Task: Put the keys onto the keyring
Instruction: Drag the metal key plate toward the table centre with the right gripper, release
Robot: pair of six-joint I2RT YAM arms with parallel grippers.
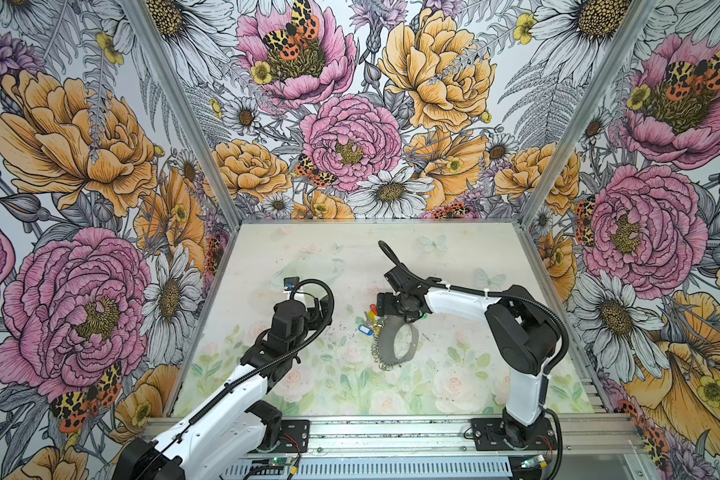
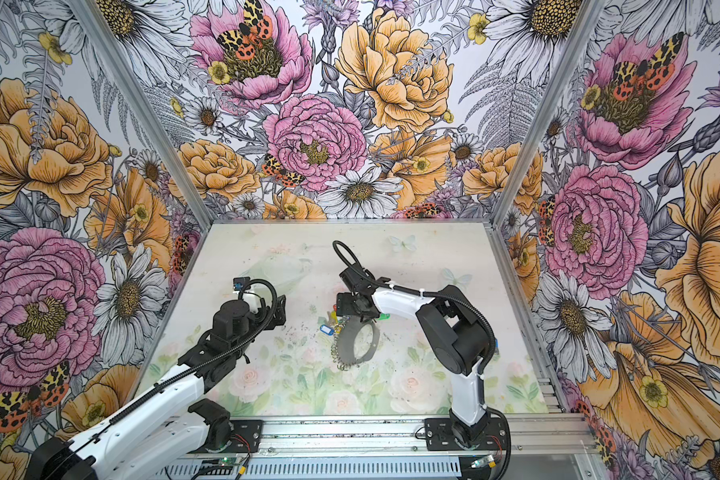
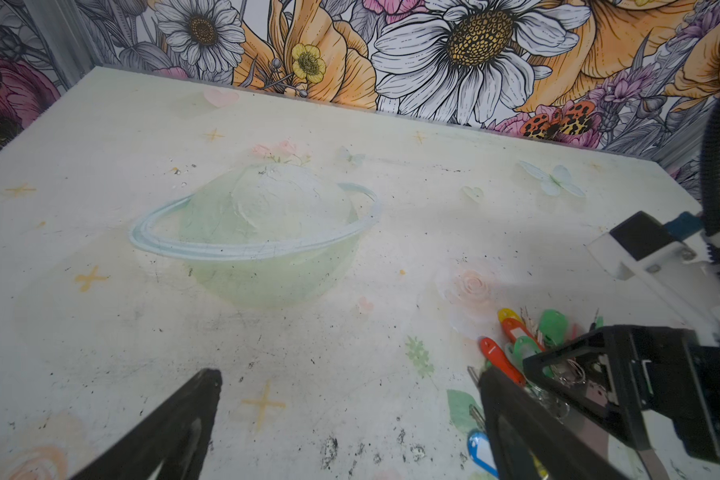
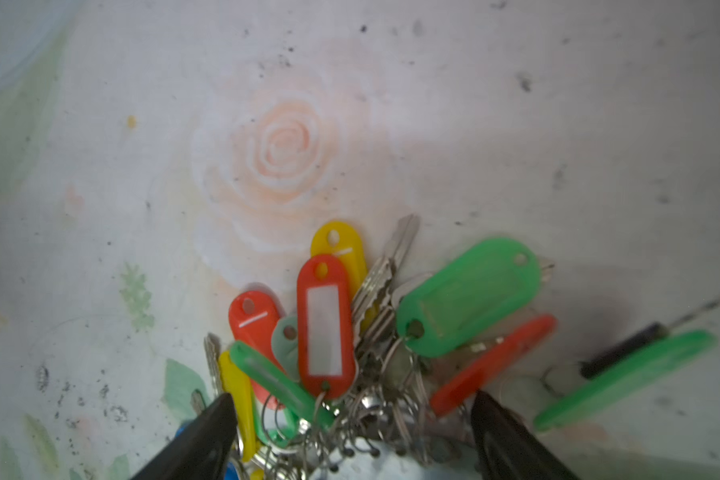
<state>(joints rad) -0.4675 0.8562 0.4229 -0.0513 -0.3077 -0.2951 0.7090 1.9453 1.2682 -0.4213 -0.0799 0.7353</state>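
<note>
The keys [image 1: 370, 319] [image 2: 332, 322] lie bunched in a heap of red, yellow, green and blue tags at the far end of the grey oval keyring [image 1: 387, 343] [image 2: 347, 344]. My right gripper [image 1: 383, 308] [image 2: 345, 309] hangs straight over this heap. In the right wrist view it [image 4: 353, 399] is open, with its fingers on either side of the tangle of silver rings [image 4: 375, 415] and a red tag [image 4: 325, 328] just ahead. A green tag [image 4: 624, 378] lies apart. My left gripper [image 1: 321, 308] [image 3: 350, 374] stands open and empty to the left of the heap.
Floral walls close the table on three sides. An aluminium rail [image 1: 391, 432] with both arm bases runs along the front. The right arm's elbow [image 1: 520, 332] stands right of the keyring. A blue tag [image 3: 479, 451] lies at the left edge of the heap.
</note>
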